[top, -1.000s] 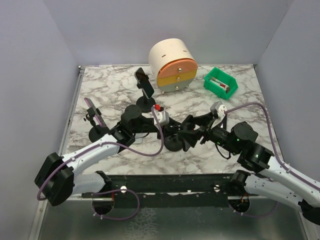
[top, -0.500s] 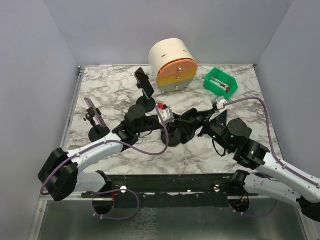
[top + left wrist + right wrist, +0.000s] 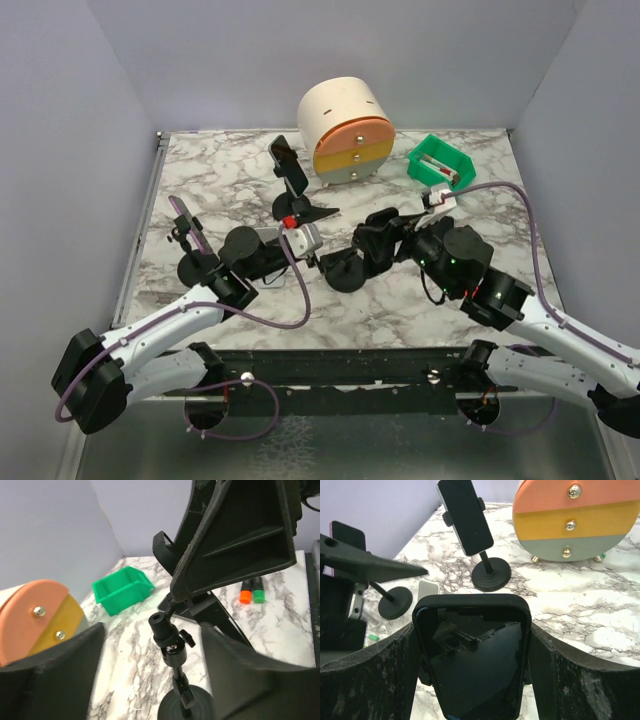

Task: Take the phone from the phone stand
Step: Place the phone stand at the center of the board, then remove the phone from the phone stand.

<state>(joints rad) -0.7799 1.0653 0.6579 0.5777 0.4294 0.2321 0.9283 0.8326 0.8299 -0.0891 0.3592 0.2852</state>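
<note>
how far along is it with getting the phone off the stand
Done: the right jaws are clamped on the sides of the phone, above the middle stand. In hand: the left jaws stand open either side of the stand's pole, not touching it. Left: lifting the phone clear and away. Whether it is already free of the stand, none of the views shows.

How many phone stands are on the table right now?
3. The left stand is near the left edge, the back stand is in front of the drawers, and the middle stand is at the centre. None seems hidden.
</note>
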